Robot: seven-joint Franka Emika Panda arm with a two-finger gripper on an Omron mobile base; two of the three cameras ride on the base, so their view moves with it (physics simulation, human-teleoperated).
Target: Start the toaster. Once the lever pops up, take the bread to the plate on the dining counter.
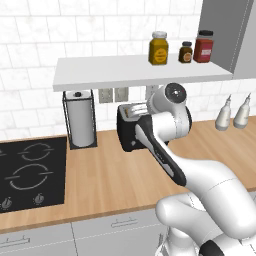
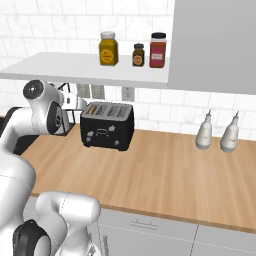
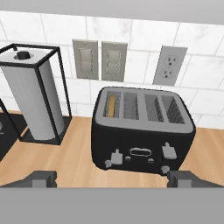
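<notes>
Now: tool lined up on the toaster, lever already pressed

You have the tool (image 3: 112,178) hanging in front of the black boxy toaster with rounded corners (image 3: 142,131), its two dark finger tips spread as wide as they go, one at each lower corner of the hand view, with nothing between them. Just beyond them, the toaster stands on the light-wood worktop (image 3: 74,153) against the white-tiled wall, front face toward you. Two pale levers sit on that face; the left lever (image 3: 116,156) is below the slot that holds the thin tan slice of bread (image 3: 112,106), which stands on edge in the leftmost slot. The left lever looks down, so the first step, starting the toaster, seems to be done. Your next move likely calls for waiting for the left lever to pop up, then taking the bread. Beside the toaster to the left stands the white paper-towel roll in its black wire frame (image 3: 34,98); behind are the grey wall switches and outlet (image 3: 113,61).
</notes>
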